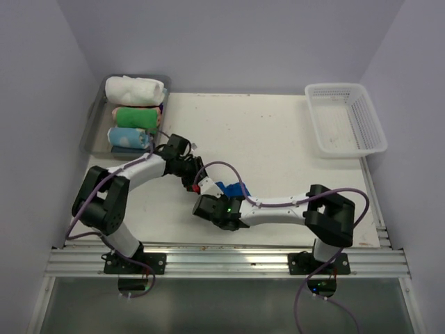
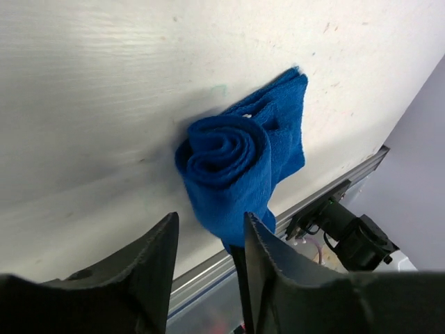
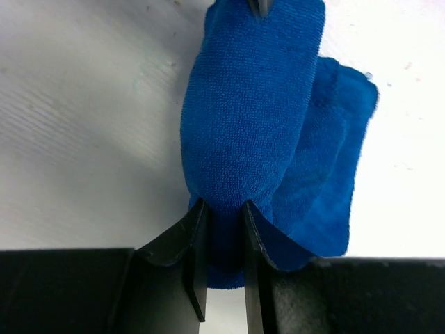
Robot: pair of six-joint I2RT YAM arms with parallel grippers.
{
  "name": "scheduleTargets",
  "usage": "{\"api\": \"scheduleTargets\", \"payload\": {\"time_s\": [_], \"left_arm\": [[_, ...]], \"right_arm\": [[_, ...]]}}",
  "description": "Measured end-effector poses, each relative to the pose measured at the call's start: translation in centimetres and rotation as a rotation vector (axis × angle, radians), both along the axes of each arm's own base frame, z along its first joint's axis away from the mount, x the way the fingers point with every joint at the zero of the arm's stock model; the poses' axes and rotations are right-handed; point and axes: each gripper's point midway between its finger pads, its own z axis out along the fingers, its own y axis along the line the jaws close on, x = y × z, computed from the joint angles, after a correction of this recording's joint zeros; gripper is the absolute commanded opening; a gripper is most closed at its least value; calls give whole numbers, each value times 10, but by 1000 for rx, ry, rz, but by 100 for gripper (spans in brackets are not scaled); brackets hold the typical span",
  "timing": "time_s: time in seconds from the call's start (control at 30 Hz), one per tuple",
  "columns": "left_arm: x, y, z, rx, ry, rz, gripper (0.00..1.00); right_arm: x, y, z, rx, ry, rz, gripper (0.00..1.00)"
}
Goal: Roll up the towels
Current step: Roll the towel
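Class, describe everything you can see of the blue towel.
The blue towel is plush terry cloth, partly rolled: a spiral shows at one end, and a flat folded tail lies unrolled beside it. It rests on the white table. The right gripper pinches one end of the roll; the left gripper stands open at the other.
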Motion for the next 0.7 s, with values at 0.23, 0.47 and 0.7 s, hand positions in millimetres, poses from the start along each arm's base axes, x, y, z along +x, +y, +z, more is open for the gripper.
{"api": "scheduleTargets", "payload": {"time_s": [0.23,0.47,0.7], "left_arm": [[28,60,49,22,-155,148,63],[9,66,45,24,-143,136,73],[-22,68,17,24,-49,106,84]], "right_arm": [[5,33,10,324,190,34,13],[2,62,19,579,343,60,13],[4,55,8,781,486,-28,12]]}}
